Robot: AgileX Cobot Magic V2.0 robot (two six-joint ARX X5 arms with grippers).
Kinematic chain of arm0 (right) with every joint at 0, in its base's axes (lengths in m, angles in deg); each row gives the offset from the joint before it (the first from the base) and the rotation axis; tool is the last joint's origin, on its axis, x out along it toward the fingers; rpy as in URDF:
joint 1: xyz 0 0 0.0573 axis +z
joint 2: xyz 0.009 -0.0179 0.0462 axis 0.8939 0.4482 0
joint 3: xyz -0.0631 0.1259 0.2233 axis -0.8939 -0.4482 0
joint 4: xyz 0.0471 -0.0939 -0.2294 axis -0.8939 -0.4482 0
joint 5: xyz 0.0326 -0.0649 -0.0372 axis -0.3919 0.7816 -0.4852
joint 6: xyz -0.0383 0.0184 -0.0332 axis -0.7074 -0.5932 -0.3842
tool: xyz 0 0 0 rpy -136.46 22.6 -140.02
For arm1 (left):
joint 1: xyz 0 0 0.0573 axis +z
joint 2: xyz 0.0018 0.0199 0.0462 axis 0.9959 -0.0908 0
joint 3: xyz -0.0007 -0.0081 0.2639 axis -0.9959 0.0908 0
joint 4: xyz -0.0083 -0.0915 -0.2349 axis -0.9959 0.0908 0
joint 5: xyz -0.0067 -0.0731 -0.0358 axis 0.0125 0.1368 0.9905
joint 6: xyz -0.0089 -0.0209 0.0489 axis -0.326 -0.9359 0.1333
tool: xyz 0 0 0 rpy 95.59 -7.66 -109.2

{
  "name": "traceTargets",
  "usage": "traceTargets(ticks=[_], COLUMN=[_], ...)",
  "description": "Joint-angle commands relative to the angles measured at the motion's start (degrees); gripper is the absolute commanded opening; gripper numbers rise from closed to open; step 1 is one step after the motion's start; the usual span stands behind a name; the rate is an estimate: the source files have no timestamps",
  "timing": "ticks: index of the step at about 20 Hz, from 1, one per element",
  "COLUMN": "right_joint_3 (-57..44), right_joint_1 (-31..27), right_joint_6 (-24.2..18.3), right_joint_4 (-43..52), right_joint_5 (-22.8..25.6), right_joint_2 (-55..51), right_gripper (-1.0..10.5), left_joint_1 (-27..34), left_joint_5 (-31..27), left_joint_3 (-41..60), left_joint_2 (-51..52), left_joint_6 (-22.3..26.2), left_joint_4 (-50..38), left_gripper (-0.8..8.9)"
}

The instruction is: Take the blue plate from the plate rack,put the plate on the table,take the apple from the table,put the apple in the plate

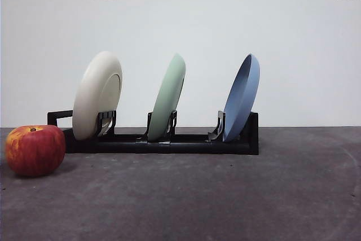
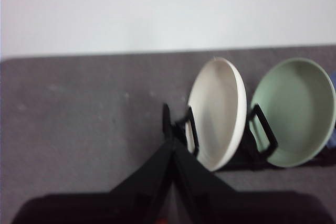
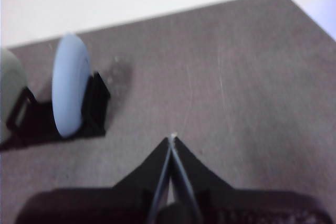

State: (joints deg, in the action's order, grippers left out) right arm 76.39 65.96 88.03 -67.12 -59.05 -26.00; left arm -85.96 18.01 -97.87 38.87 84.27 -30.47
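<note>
The blue plate (image 1: 243, 97) stands on edge in the right-hand slot of the black plate rack (image 1: 169, 142); it also shows in the right wrist view (image 3: 70, 92). The red apple (image 1: 35, 149) sits on the dark grey table (image 1: 225, 196) at the front left, next to the rack's left end. My left gripper (image 2: 169, 121) is shut and empty, above the table near the cream-white plate (image 2: 218, 111). My right gripper (image 3: 172, 139) is shut and empty, above bare table to the side of the blue plate. Neither arm shows in the front view.
A cream-white plate (image 1: 97, 94) stands in the rack's left slot and a pale green plate (image 1: 167, 97) in the middle slot. The pale green plate also shows in the left wrist view (image 2: 294, 111). A white wall with two sockets stands behind the table.
</note>
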Motion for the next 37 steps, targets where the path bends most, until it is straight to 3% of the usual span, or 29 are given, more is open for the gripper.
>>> traceTargets(ticks=[1, 9, 14, 18, 29, 33, 37], right_joint_3=[2.08, 6.67, 6.88, 6.88, 6.86, 6.86, 6.84], right_joint_1=[0.00, 0.00, 0.00, 0.00, 0.00, 0.00, 0.00], right_joint_6=[0.52, 0.46, 0.48, 0.50, 0.28, 0.28, 0.24], right_joint_4=[-2.67, -8.46, -8.59, -8.55, -8.15, -8.13, -8.13], right_joint_5=[-0.07, -1.20, -7.74, -8.79, -8.55, -8.57, -8.57], right_joint_2=[2.89, 10.05, 14.43, 16.70, 21.07, 23.10, 24.68], right_gripper=[0.0, 0.0, 0.0, 0.0, 0.0, 0.0, 0.0], left_joint_1=[0.09, -1.31, -6.45, -12.66, -27.54, -30.40, -33.14], left_joint_5=[4.33, 15.39, 17.46, 17.29, 17.31, 17.27, 17.25], left_joint_3=[-5.46, -18.95, -29.88, -39.39, -62.23, -63.76, -63.76], left_joint_2=[-4.33, -17.38, -29.16, -38.53, -62.64, -69.07, -72.87], left_joint_6=[-0.79, -1.68, -2.56, -3.98, -11.28, -14.49, -14.45], left_joint_4=[2.75, 11.19, 17.90, 20.41, 15.87, 9.14, 5.60], left_gripper=[-0.04, -0.05, -0.05, -0.05, -0.06, -0.06, -0.06])
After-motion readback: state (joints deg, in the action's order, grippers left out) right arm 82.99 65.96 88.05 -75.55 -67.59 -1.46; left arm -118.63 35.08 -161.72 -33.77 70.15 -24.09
